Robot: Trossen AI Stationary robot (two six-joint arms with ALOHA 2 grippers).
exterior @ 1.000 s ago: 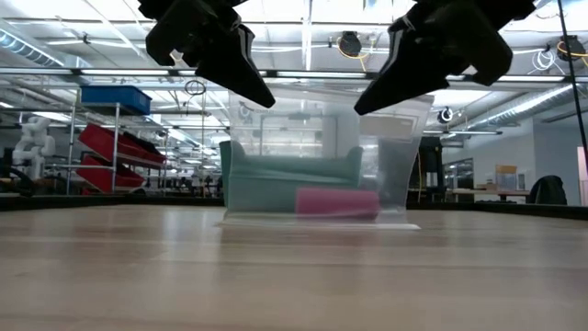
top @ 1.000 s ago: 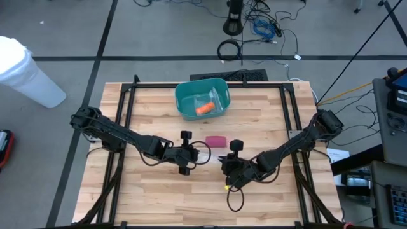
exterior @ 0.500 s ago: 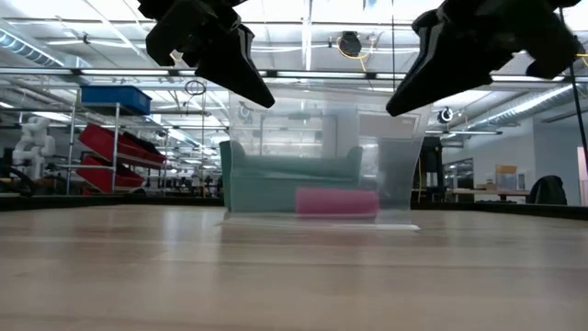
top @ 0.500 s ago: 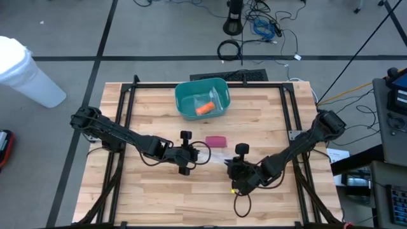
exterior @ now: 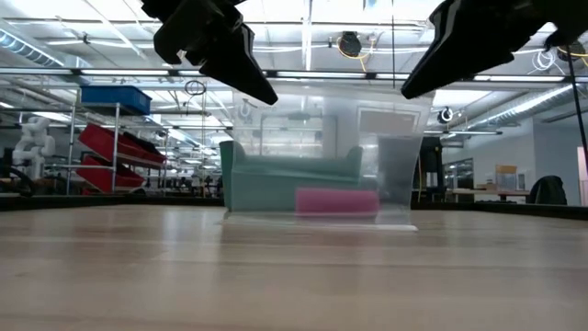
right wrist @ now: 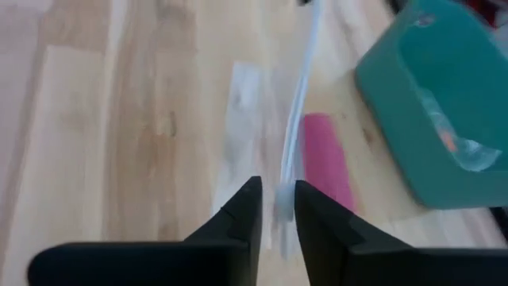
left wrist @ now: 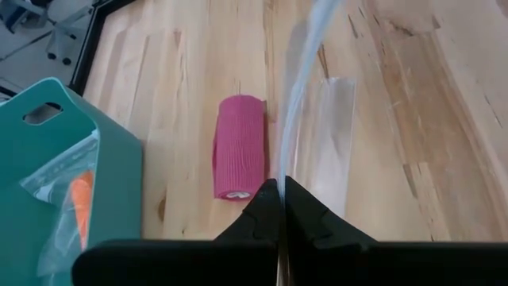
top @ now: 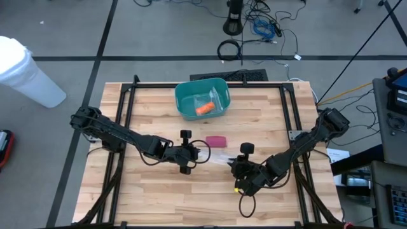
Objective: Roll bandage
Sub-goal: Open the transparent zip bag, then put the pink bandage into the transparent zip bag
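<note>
A clear plastic bag [exterior: 322, 156] stands upright on the table, with its bottom edge [exterior: 317, 224] on the wood. It also shows in the high view [top: 220, 159]. My left gripper [left wrist: 279, 189] is shut on the bag's top. My right gripper [right wrist: 276, 208] is open at the bag's other top corner [exterior: 418, 96], and the bag's edge [right wrist: 295, 127] runs on from the gap between its fingers. A pink bandage roll [left wrist: 238, 147] lies on the table just beyond the bag [top: 216, 140]. My left gripper pinches the bag's top edge [left wrist: 284, 168] between its two fingers, near the top corner on the table's left [exterior: 248, 96]. The fingers slant down from the table's left. The bag hangs upright below them, its bottom edge on the table. My right gripper: I cannot tell whether its fingers touch the bag's edge [right wrist: 282, 208].
A teal bin [top: 202, 98] stands at the far middle of the table, holding a small clear bag with an orange thing [top: 204, 109]. Bare wood lies toward the near edge [top: 191, 197].
My right gripper has gone toward the table's right edge, away from my left gripper, and has risen a little in the low view. The bag has stayed upright in my left gripper's hold.
</note>
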